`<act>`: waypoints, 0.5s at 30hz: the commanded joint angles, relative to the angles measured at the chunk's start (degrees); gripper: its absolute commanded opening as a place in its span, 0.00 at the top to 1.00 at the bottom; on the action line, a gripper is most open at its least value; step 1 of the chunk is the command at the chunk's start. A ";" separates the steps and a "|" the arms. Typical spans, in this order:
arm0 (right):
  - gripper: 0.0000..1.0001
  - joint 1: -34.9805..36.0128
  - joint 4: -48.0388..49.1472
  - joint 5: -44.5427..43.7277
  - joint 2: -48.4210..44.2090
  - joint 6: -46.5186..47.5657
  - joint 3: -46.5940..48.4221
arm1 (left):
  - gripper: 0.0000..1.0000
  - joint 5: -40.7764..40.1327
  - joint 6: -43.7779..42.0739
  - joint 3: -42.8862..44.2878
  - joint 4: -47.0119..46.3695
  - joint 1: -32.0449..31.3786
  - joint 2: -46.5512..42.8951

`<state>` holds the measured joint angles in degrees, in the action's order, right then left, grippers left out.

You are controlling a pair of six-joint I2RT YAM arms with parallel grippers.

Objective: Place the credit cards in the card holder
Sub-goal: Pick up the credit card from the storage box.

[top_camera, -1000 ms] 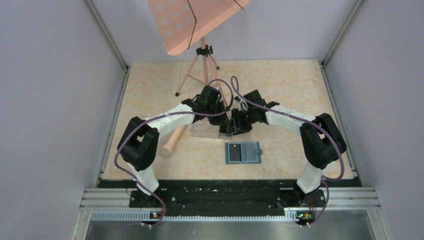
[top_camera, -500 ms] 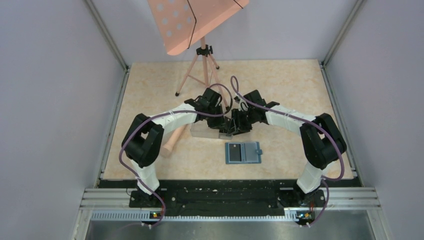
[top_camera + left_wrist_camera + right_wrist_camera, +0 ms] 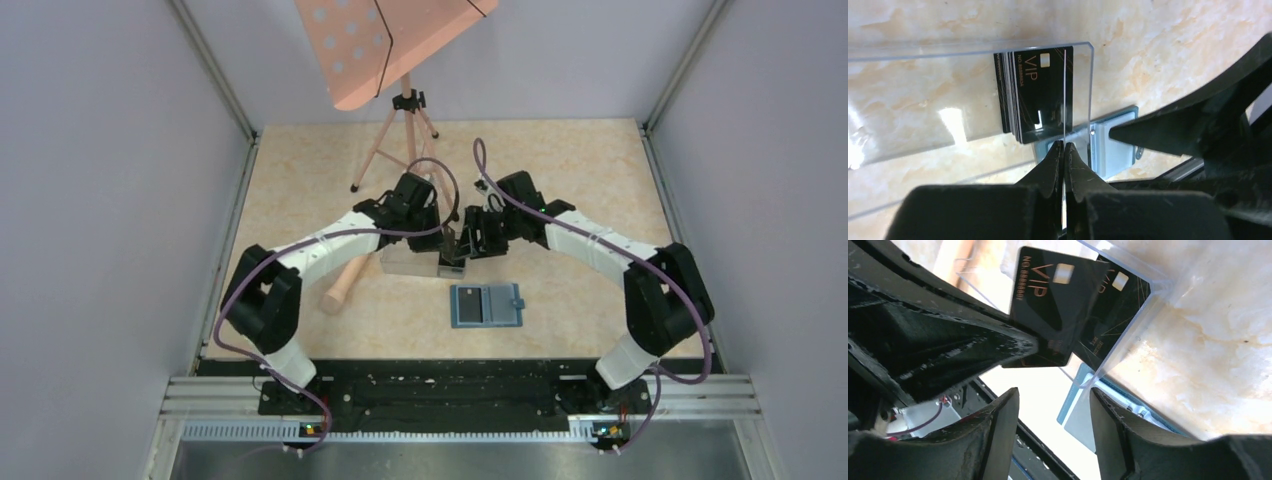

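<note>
The black cards (image 3: 1033, 95) stand stacked in the right end of a clear box (image 3: 908, 100), at the centre of the left wrist view. The front one reads "VIP" in gold, with "NO" and a row of small digits beside it. One card (image 3: 1053, 305) with the same "VIP" print is pinched in the left tool (image 3: 1064, 150), near the stack at the box's end. The right tool (image 3: 1053, 396) is spread and holds nothing. The teal holder (image 3: 486, 305) lies open on the table (image 3: 560, 170), just below the box in the top view.
</note>
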<state>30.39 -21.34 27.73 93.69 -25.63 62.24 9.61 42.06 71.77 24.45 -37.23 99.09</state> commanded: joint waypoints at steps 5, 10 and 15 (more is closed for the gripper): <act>0.34 -2.85 0.15 0.83 -6.24 -1.06 -2.40 | 1.00 -3.01 0.22 -7.91 -5.89 0.19 -15.39; 0.32 -2.88 1.04 2.19 -2.29 -1.60 -2.19 | 1.00 -3.76 3.22 -13.80 -8.02 0.36 -22.08; 0.32 -2.77 4.62 4.77 2.49 -3.00 -0.84 | 1.00 -1.73 4.94 -18.09 -10.75 0.56 -27.65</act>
<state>27.66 -20.23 29.85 92.90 -27.14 59.86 6.81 44.93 55.90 19.20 -37.10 76.38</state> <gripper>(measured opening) 0.677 0.012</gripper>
